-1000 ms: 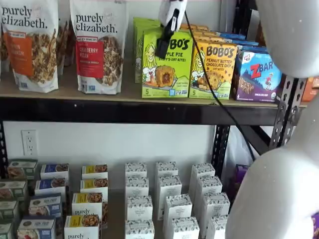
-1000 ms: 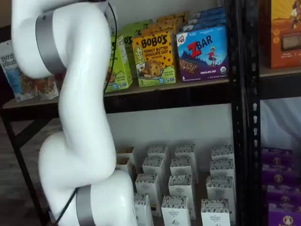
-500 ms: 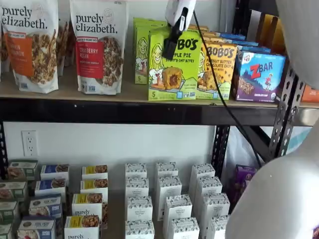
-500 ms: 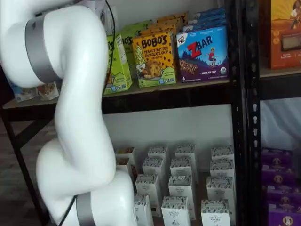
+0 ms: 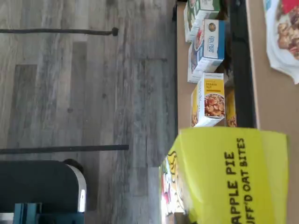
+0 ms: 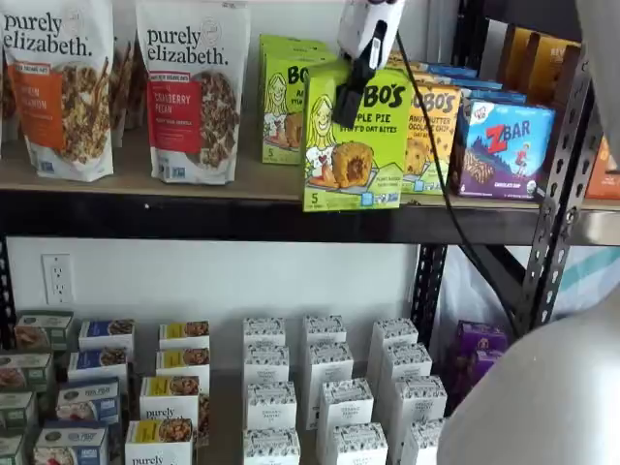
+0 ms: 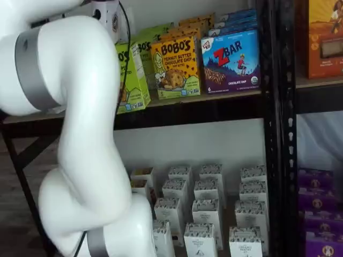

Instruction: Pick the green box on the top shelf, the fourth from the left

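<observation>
The green box [image 6: 355, 160], lime with "BOBO'S Apple Pie", hangs tilted at the front edge of the top shelf [image 6: 145, 209]. Its lower edge reaches over the black beam. My gripper [image 6: 351, 95] comes down from above. Its black fingers are closed on the box's upper part. The box also shows in a shelf view [image 7: 132, 80], partly behind my white arm, and its side fills a corner of the wrist view [image 5: 229, 172]. A second green box [image 6: 281, 107] stands further back on the board.
A yellow-orange Bobo's box [image 6: 433, 126] and a blue ZBar box [image 6: 504, 145] stand right of the green box. Granola bags [image 6: 194, 87] stand to its left. Small white boxes [image 6: 329, 387] fill the lower shelf. My white arm [image 7: 80, 134] covers the left of a shelf view.
The green box has moved forward and to the right with the gripper, out of its row to the shelf's front edge. A second green box behind it now shows.
</observation>
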You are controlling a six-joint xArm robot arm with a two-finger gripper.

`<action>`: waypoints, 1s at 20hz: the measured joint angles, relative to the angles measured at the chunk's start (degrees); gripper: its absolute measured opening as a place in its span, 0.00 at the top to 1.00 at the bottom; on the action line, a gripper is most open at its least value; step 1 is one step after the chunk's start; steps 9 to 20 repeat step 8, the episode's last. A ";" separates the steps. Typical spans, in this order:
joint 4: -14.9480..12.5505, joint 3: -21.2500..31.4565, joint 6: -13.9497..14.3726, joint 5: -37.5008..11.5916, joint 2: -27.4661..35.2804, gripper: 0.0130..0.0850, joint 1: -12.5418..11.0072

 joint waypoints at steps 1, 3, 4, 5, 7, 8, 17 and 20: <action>0.16 0.56 -0.03 0.17 -0.71 0.83 -0.10; 0.51 1.58 -0.11 0.61 -2.19 0.83 -0.35; 0.61 2.09 -0.15 0.85 -2.96 0.83 -0.47; 0.62 2.63 -0.16 0.94 -3.71 0.83 -0.53; 0.54 3.72 -0.17 0.96 -5.20 0.83 -0.62; 0.49 4.30 -0.16 0.92 -5.98 0.83 -0.64; 0.49 4.30 -0.16 0.92 -5.98 0.83 -0.64; 0.49 4.30 -0.16 0.92 -5.98 0.83 -0.64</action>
